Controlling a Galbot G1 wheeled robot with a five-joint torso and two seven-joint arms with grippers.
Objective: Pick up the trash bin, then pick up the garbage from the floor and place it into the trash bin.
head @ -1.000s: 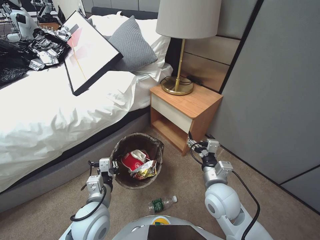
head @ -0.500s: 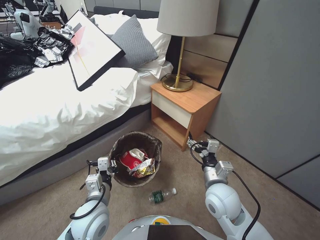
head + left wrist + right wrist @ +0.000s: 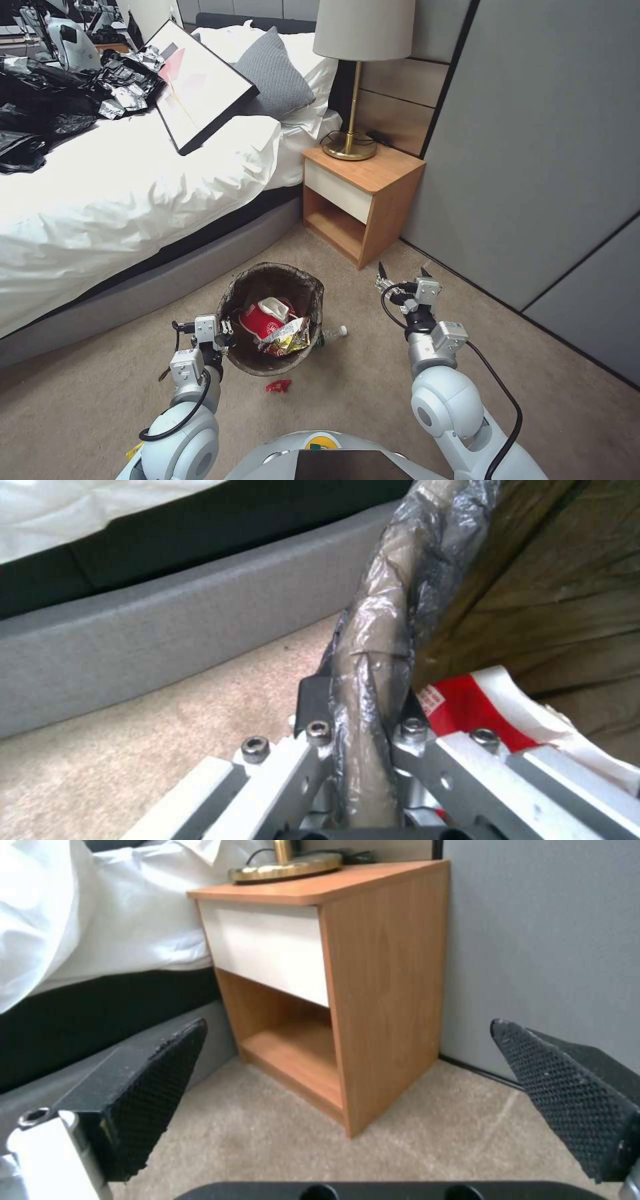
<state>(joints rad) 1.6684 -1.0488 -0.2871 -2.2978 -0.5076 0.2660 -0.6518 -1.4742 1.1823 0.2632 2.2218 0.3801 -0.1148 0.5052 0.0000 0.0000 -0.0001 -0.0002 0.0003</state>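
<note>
Two end effectors: my left (image 3: 223, 331) pinched the bin's (image 3: 248, 360) bagged rim, a light, stiff hold; bin over carpet beside the bed. My right (image 3: 403, 273) hung wide open, empty. A thin, light red wrapper (image 3: 278, 385) lay nearby.

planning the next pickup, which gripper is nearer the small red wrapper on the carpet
Left. The left gripper is shut on the trash bin rim, with the red wrapper lower down on the carpet. The right gripper hangs open farther off, toward the nightstand.
</note>
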